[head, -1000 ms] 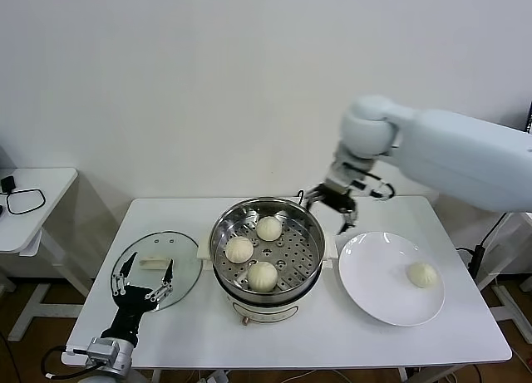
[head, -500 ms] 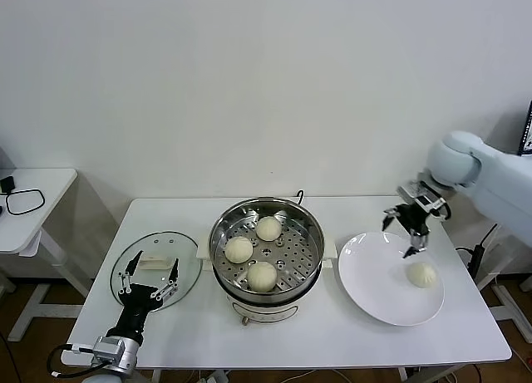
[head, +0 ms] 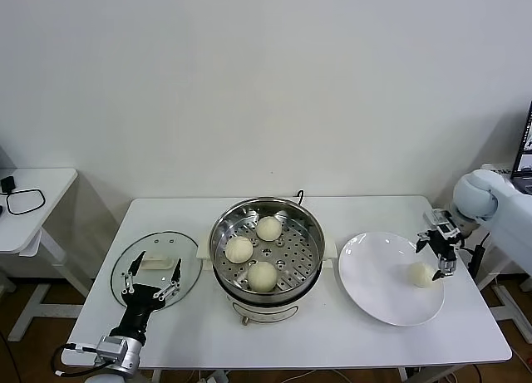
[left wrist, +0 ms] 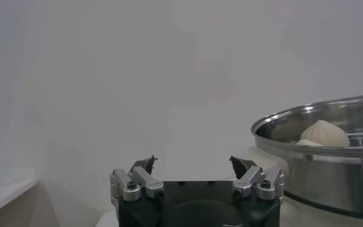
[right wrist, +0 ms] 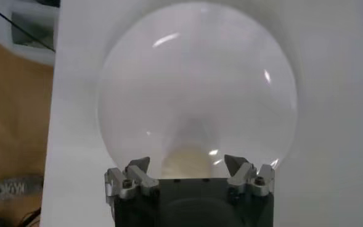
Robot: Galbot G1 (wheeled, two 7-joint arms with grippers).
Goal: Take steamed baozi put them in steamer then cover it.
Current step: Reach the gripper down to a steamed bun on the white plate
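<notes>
White desk point(head: 332, 341) holds a round glass lid point(head: 158, 267) under the wide-open left gripper point(head: 150, 277). Three cream-white round buns point(head: 262, 275) sit in the shiny steel steamer point(head: 266, 243). One bun point(head: 422, 275) lies on the flat white plate point(head: 374, 275), under the wide-open right gripper point(head: 439, 254).

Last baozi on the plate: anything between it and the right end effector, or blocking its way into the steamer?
Nothing visible. The right end effector hangs open right above the baozi on the plate. The steamer is uncovered, with free tray space.
</notes>
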